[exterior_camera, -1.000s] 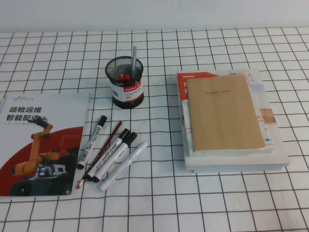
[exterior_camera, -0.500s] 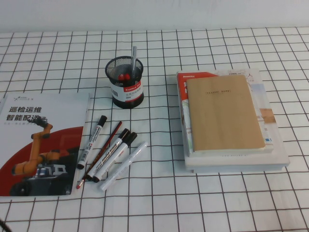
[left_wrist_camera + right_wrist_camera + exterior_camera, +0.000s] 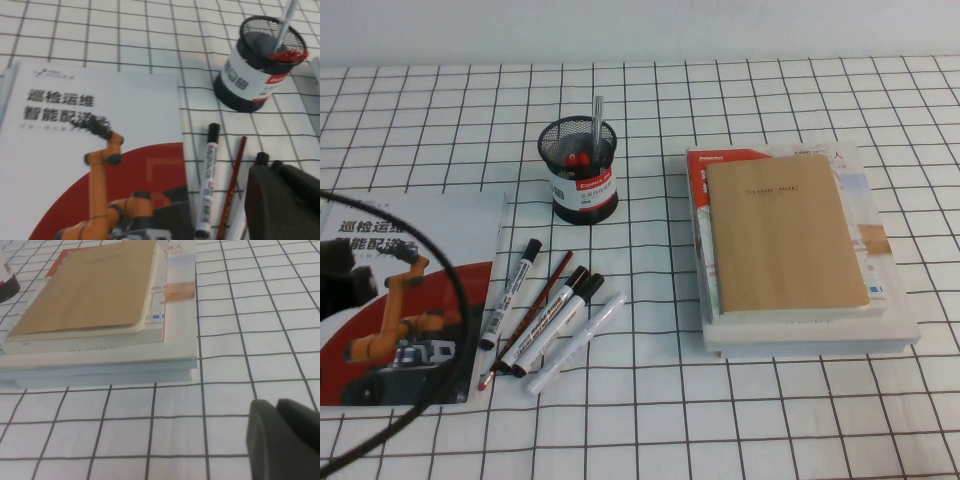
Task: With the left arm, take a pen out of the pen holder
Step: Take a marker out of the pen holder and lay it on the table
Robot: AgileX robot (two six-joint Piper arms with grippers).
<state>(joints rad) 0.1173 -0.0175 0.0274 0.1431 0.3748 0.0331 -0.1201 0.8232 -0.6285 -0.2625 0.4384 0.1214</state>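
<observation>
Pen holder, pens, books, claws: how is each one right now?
Pen holder: upright, pens standing inside.
Loose markers: lying flat on the table.
Books: stacked, closed.
Left claw: shut, empty, above the loose markers.
Right claw: shut, empty, above the table near the books.

My right gripper [image 3: 279, 410] is pinched together over the grid tablecloth [image 3: 125, 435]. There's a book stack [image 3: 100, 362] just ahead, tan notebook [image 3: 90, 287] on top.
</observation>
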